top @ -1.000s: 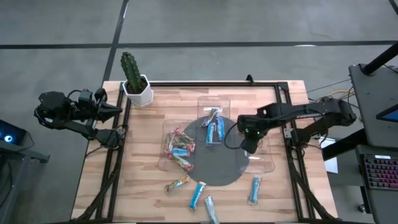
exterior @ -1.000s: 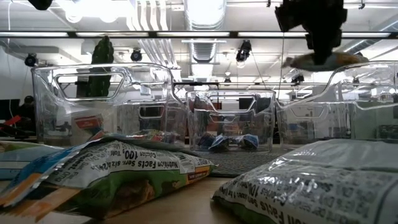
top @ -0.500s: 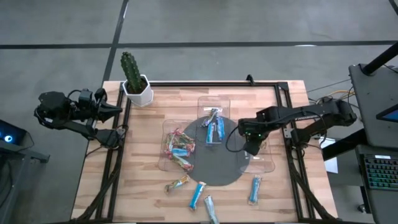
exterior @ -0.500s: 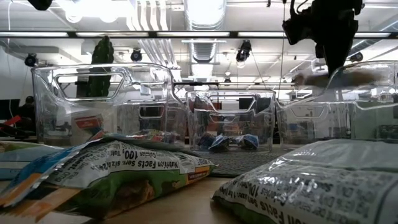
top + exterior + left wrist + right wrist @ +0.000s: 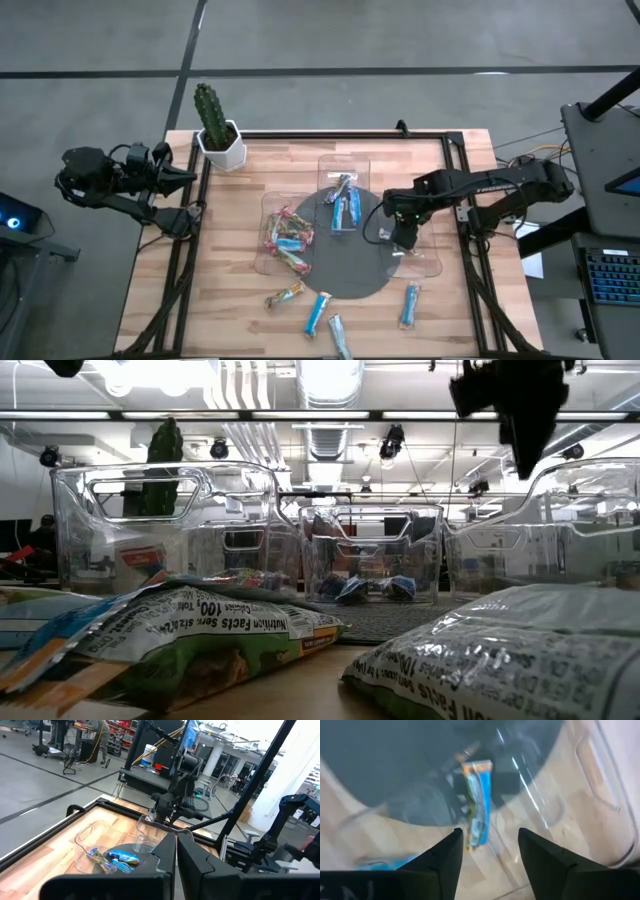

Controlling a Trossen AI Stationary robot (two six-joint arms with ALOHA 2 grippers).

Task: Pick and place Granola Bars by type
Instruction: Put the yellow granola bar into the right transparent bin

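Right fingers [image 5: 487, 852] parted above bar [image 5: 479, 805] inside tray [image 5: 418, 258].

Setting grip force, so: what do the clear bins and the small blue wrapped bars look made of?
The clear handled bins look like rigid glossy plastic: see-through, with glints. The small blue wrapped bar seems thin shiny foil or film, crimped at its ends.

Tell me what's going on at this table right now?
The right gripper hangs open over the clear plastic tray on the right, with a blue wrapped granola bar lying in it just below the fingers. Two more clear trays already hold bars, and four loose wrapped bars lie on the wooden table's near edge. The left gripper is shut, parked off the table's left side.
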